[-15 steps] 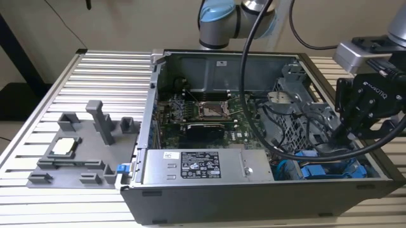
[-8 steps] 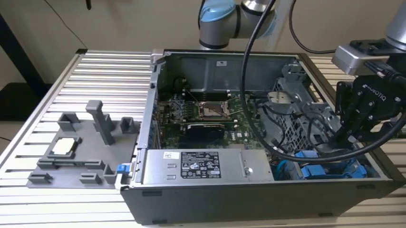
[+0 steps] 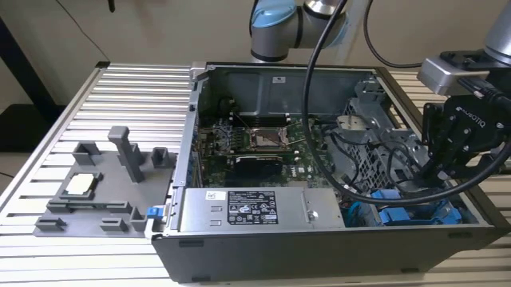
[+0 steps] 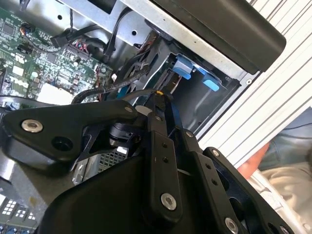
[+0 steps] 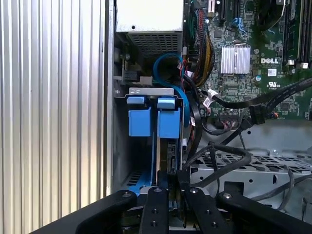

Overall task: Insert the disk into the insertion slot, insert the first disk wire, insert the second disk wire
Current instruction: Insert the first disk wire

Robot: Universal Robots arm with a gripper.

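Note:
The disk sits in the insertion slot at the case's near corner on the exterior view's right. Its blue carrier frame shows there and in both wrist views. My gripper hangs just above that bay, over its cable end. Its fingers are drawn together on a small black wire connector, which is held right against the disk's edge. In the second wrist view the gripper tapers to a tip with a bit of yellow wire at it.
A grey power supply box lies beside the bay. Thick black cables loop over the drive cage and the motherboard. A grey fixture tray stands on the ribbed table at the exterior view's left. Part of a person is beyond the table edge.

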